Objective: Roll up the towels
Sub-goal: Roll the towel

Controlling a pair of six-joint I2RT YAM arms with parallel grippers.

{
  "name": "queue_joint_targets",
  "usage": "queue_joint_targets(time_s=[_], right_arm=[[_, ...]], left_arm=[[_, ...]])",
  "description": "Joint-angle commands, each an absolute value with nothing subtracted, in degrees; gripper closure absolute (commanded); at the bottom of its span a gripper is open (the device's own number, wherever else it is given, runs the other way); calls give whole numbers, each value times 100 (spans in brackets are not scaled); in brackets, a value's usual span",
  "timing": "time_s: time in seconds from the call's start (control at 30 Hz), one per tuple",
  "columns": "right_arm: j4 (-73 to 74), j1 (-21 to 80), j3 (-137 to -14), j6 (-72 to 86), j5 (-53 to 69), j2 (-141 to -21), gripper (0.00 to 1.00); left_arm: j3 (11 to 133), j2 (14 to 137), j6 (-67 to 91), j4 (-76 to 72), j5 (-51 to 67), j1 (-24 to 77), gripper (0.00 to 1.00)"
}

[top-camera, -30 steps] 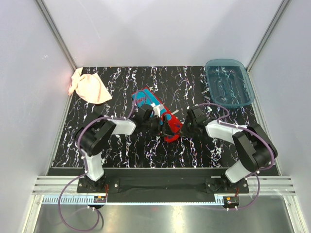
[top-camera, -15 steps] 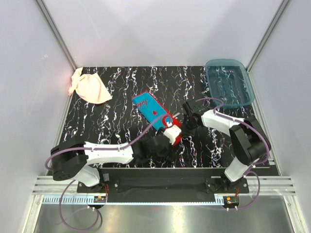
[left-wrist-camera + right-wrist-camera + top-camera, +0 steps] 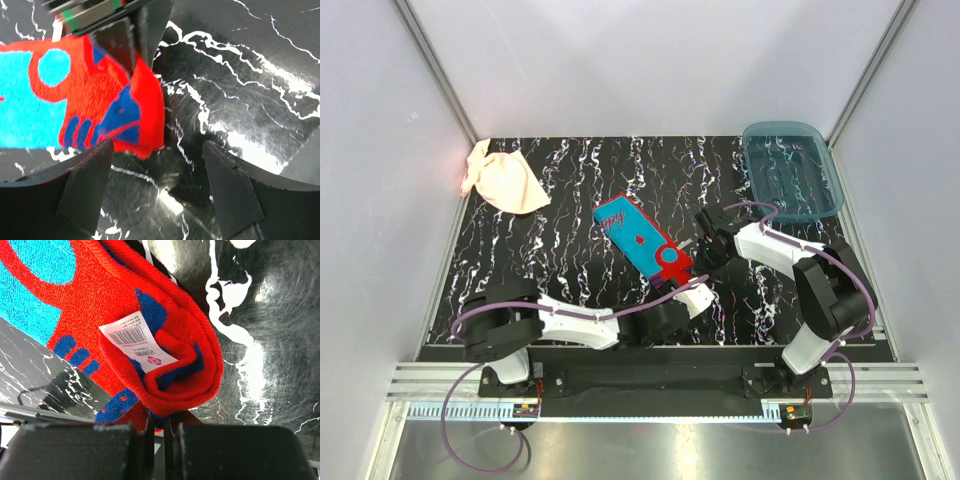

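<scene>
Two towels lie well apart on the black marbled table [image 3: 560,262]. We see the blue towel [image 3: 640,238] near the middle, spread flat as a long strip that runs diagonally, with its red-patterned end toward the near right. The peach towel [image 3: 506,182] sits crumpled in the far left corner, with neither arm near it.

At the strip's near right end, the right gripper [image 3: 706,250] is clenched on the red edge. In its wrist view we see the fingers [image 3: 75,450] pressed nearly together, with red cloth pinched in the slit between them. Just beyond them the towel end curls over on itself in a loose fold, and a white barcode label [image 3: 136,339] shows on the curl.

The left gripper [image 3: 694,292] sits low beside the same end, jaws spread wide and holding nothing. In its wrist view the red corner lies right at the mouth of the gap. We also see a translucent blue tray [image 3: 790,175] in the far right corner.
</scene>
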State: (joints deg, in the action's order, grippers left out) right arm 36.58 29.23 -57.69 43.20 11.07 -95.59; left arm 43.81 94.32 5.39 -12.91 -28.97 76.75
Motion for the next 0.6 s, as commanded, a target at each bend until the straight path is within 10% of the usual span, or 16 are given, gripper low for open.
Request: queue_joint_targets(time_s=[0.0,0.57], right_arm=[[3814,2927,-5933,4201,1274,-9483,100],[3850,2936,-5845,4192,1503,-9404,99]], left_arm=[[4675,9641,299,-1916,-3129,7682,24],[4887,9985,474,-1671,-1963,7497,70]])
